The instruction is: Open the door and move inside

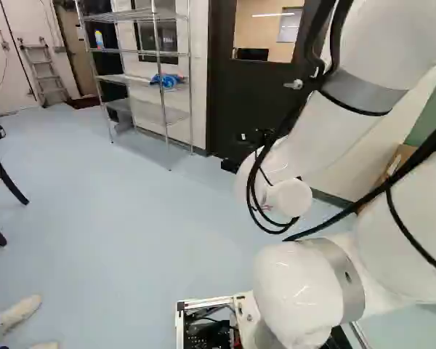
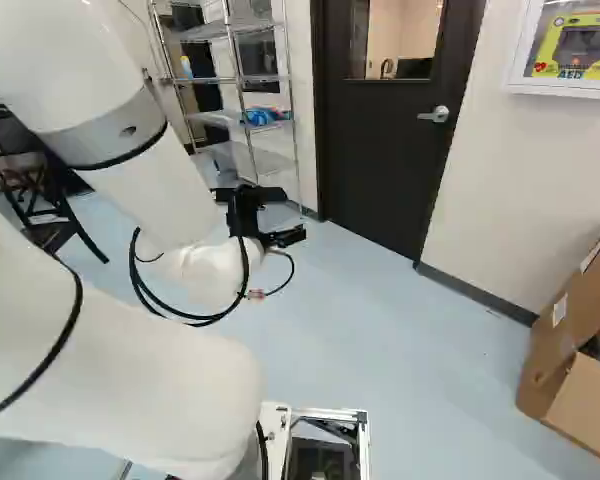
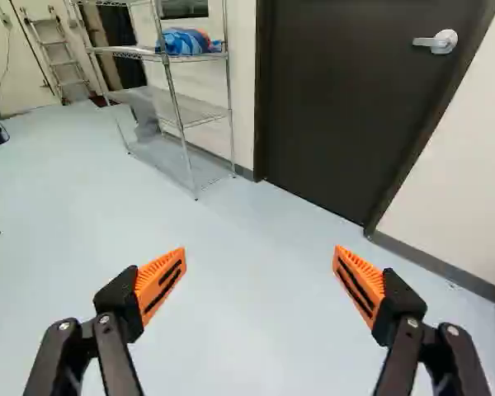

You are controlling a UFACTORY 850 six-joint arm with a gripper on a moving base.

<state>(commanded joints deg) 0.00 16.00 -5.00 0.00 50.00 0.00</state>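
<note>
- The door point(image 2: 385, 150) is shut, ahead of the base, with its lever handle point(image 2: 436, 115) at the right side of it in the right base view.
- The tool point(image 3: 260, 249) stands wide, its orange pads point(image 3: 160, 285) well apart and nothing between them; it is well short of the handle.
- The step in hand, as I judge it, is the approach: drive nearer, steering towards the handle side, and raise the tool to the lever's height.
- Line up square to the door before reaching; set the pads above and below the lever, close lightly, then turn it down.
- Which way the door swings I cannot tell, so once the latch frees, try it gently.
- Keep clear of the wire shelving point(image 2: 255, 120) beside the frame and the cardboard box point(image 2: 570, 330) by the wall; either could catch the base or arm.
- Printing shows on the yellow defibrillator point(image 2: 578, 47) in its wall cabinet point(image 2: 570, 91); the door shows no sign.
</note>
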